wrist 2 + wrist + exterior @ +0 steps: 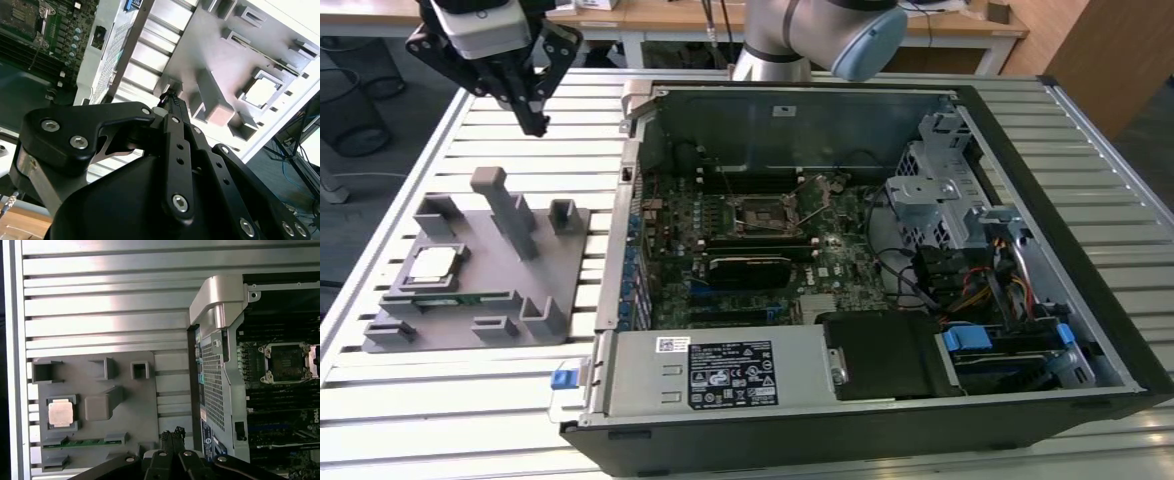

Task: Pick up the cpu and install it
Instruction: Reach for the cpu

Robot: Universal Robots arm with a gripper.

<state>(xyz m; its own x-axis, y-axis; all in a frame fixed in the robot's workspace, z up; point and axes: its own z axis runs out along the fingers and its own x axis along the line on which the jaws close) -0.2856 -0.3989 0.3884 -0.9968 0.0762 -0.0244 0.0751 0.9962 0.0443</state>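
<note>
One cpu [431,263] lies flat in a pocket of the grey holder block [487,275], with its silvery top upward. In the exterior view we see the gripper [534,126] raised at 1 o'clock from it, well apart, fingers pressed together and grasping nothing. The open computer case [787,125] stands at 3 o'clock.

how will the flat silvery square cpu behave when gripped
The small flat silvery-topped square cpu looks rigid, so it probably won't flex. Thin and seated in a recess of the grey plastic holder, it likely offers little edge to grip. Its smooth top may slip.
</note>
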